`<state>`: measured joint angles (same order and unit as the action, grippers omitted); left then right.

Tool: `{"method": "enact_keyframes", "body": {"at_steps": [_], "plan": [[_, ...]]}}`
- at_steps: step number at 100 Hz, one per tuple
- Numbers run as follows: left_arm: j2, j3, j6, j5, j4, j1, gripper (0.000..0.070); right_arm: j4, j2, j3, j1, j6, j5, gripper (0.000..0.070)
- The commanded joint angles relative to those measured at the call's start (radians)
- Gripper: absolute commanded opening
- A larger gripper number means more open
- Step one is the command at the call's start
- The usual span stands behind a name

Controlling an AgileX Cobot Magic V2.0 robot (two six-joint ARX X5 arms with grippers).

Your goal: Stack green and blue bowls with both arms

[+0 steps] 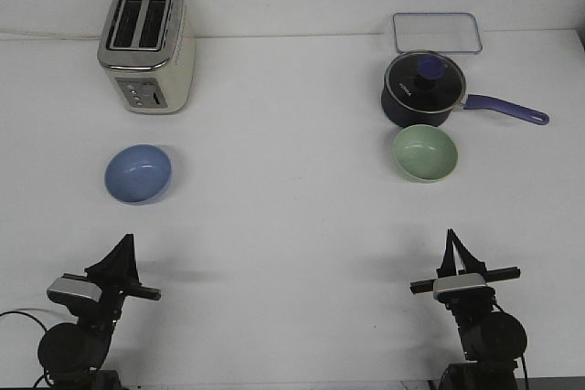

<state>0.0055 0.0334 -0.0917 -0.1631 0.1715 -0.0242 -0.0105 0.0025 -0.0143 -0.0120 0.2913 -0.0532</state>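
A light periwinkle blue bowl [138, 173] sits upright on the white table at the left, in front of the toaster. A pale sage green bowl [425, 152] sits upright at the right, just in front of the saucepan. My left gripper [126, 244] is low near the front edge, well short of the blue bowl; its fingers meet in a point and it holds nothing. My right gripper [451, 240] is low near the front edge, well short of the green bowl, fingers together and empty.
A cream and silver toaster [146, 47] stands at the back left. A dark navy saucepan [422, 90] with a lid and a purple handle [507, 110] stands close behind the green bowl. A clear rectangular lid [437, 32] lies at the back right.
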Motion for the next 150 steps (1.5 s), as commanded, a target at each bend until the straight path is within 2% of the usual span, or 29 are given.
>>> {"method": "enact_keyframes", "body": {"at_steps": [1, 12, 19, 30, 39, 44, 64, 75, 82, 86, 97, 101, 127, 150], "plan": [[-0.001, -0.019, 0.0, -0.003, 0.01, 0.001, 0.0014, -0.02, -0.002, 0.002, -0.002, -0.017, -0.005, 0.0], [-0.001, -0.019, 0.0, -0.003, 0.01, 0.001, 0.0014, -0.039, -0.001, 0.002, -0.002, -0.052, -0.007, 0.0], [-0.001, -0.019, 0.0, -0.003, 0.01, 0.001, 0.0014, -0.055, -0.002, 0.002, -0.002, -0.128, -0.008, 0.0], [-0.001, -0.019, 0.0, -0.003, 0.01, 0.001, 0.0014, -0.062, -0.001, 0.002, -0.002, -0.294, -0.004, 0.0], [-0.001, -0.019, 0.0, -0.003, 0.01, 0.001, 0.0014, -0.069, -0.002, 0.001, -0.002, -0.484, 0.032, 0.0], [-0.001, -0.019, 0.0, -0.003, 0.01, 0.001, 0.0015, -0.063, -0.002, -0.01, -0.002, -0.539, 0.048, 0.0], [-0.001, -0.019, 0.0, -0.003, 0.01, 0.001, 0.0015, 0.119, 0.097, -0.225, -0.001, -0.595, 0.148, 0.0], [-0.001, -0.019, 0.0, -0.003, 0.01, 0.001, 0.0014, 0.212, 0.267, -0.407, -0.001, -0.608, 0.204, 0.0], [-0.001, -0.019, 0.0, -0.003, 0.01, 0.001, 0.0015, 0.294, 0.399, -0.538, -0.001, -0.606, 0.206, 0.0007], [-0.001, -0.019, 0.0, -0.003, 0.01, 0.001, 0.0014, 0.34, 0.476, -0.612, -0.001, -0.6, 0.199, 0.0069], [-0.001, -0.019, 0.0, -0.003, 0.01, 0.001, 0.0014, 0.454, 0.684, -0.801, -0.001, -0.564, 0.18, 0.0422], [-0.001, -0.019, 0.0, -0.003, 0.01, 0.001, 0.0014, 0.488, 0.757, -0.863, -0.001, -0.555, 0.169, 0.0476], [-0.001, -0.019, 0.0, -0.003, 0.01, 0.001, 0.0014, 0.663, 1.212, -1.173, 0.026, -0.497, 0.128, 0.0481], [-0.001, -0.019, 0.0, -0.003, 0.01, 0.001, 0.0014, 0.683, 1.523, -1.292, 0.076, -0.472, 0.13, 0.048]]}}
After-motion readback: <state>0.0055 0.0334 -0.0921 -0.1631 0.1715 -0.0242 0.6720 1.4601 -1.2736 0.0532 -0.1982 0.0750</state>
